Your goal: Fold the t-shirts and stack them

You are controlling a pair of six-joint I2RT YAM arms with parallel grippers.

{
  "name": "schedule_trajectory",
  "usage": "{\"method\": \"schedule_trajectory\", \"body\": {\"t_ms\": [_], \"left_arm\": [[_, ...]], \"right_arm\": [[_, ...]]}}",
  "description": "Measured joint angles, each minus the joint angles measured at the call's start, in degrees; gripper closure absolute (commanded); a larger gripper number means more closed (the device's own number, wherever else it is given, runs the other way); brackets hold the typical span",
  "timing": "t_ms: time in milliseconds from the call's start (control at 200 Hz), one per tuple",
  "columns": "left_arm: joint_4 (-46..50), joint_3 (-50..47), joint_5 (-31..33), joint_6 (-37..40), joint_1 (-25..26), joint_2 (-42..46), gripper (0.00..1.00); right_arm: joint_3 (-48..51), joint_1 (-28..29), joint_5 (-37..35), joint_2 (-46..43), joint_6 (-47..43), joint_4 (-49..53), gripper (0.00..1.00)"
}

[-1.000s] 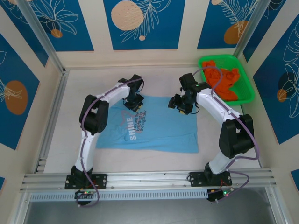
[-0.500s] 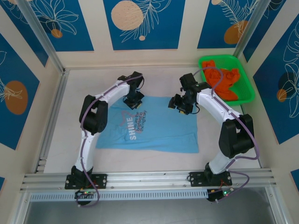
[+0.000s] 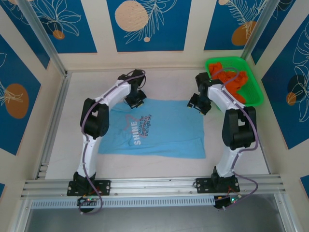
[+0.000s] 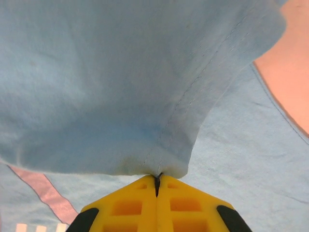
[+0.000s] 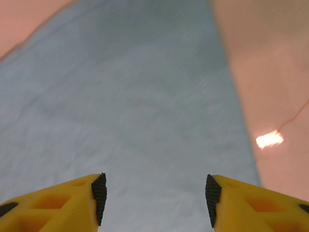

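Where it lies spread flat at the middle of the surface (image 3: 145,166), light blue t-shirt (image 3: 152,128): far edge pinched in left pincer (image 4: 157,181), pressed together on a fold of cloth. Right pincer (image 5: 154,193): spread, over the shirt's far right corner. Orange t-shirt (image 3: 231,84): crumpled in green basket (image 3: 257,94), far right corner.

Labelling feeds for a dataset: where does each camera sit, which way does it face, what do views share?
Top external: above and behind the bases, facing down on the table, light blue t-shirt and orange t-shirt in the green basket; left arm and right arm show.
Left wrist: on that wrist, facing along the left claw, shut on a shirt fold.
Right wrist: on that wrist, facing down past the open right claw at shirt and table.
Shared: all three see the light blue t-shirt.
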State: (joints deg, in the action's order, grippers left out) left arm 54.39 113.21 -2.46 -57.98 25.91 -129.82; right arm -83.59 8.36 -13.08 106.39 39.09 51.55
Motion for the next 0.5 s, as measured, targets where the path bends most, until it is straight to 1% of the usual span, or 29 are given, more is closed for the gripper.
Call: {"method": "schedule_trajectory", "body": {"t_ms": [105,235,285,335,500], "left_arm": [[-0.2,0.0,0.7,5.5,-0.8,1.1,1.00],[-1.9,-1.3,0.8,11.5,-2.7,4.6,1.00],[-2.8,-2.4,0.2,12.4,-3.8,6.4,1.00],[-3.4,-3.2,-0.3,13.2,-4.8,7.7,1.00],[-5.1,-4.4,-1.4,13.6,-6.6,9.8,1.00]], "right_arm": [[-5.4,-1.9,-3.4,5.5,-1.7,0.4,0.41],[-12.0,-3.2,-5.7,11.0,-4.1,0.0,0.43],[-14.4,-3.5,-6.3,13.0,-4.8,-0.3,0.45],[-16.4,-3.6,-6.8,14.7,-5.2,-0.6,0.49],[-19.3,-3.7,-9.2,19.4,-6.1,-2.3,0.52]]}}
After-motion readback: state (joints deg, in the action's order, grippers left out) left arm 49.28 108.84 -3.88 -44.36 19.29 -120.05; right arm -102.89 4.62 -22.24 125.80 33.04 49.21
